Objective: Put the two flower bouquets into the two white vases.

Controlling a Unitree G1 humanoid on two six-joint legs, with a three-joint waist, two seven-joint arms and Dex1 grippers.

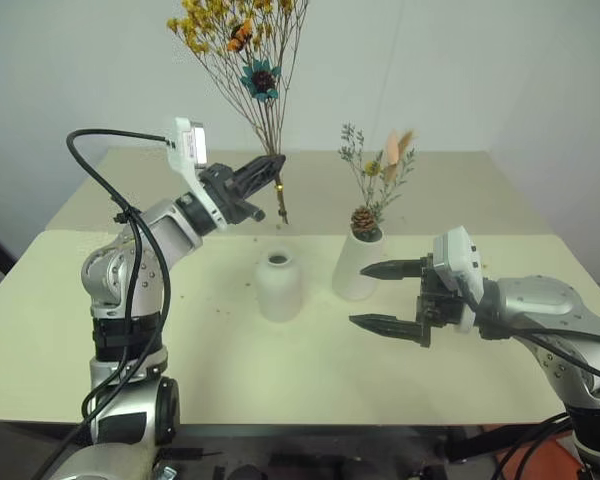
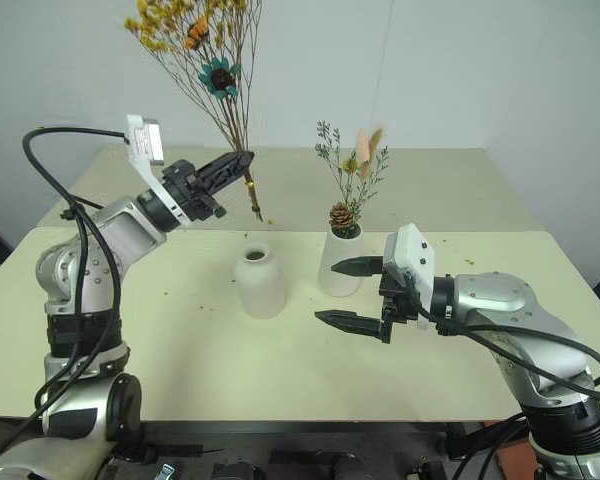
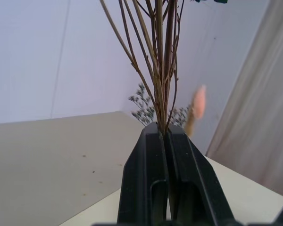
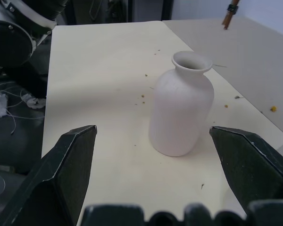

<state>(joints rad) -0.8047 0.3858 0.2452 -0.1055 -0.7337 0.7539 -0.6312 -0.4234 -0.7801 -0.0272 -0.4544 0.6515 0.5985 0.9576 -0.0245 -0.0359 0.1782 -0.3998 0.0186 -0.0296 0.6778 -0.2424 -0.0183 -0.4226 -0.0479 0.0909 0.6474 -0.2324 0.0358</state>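
Claw (image 1: 271,166) clamps yellow bouquet (image 1: 242,45) aloft.

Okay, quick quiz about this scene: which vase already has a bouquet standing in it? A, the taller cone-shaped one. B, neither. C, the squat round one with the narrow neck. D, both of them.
A: the sparse bunch with the pinecone stands in the taller cone vase, while the squat vase is empty and the yellow bouquet is held up in the left claw.

Yellow-orange bouquet (image 1: 242,40), teal flower (image 1: 261,78); white vases (image 1: 278,286); cream table (image 1: 280,350).
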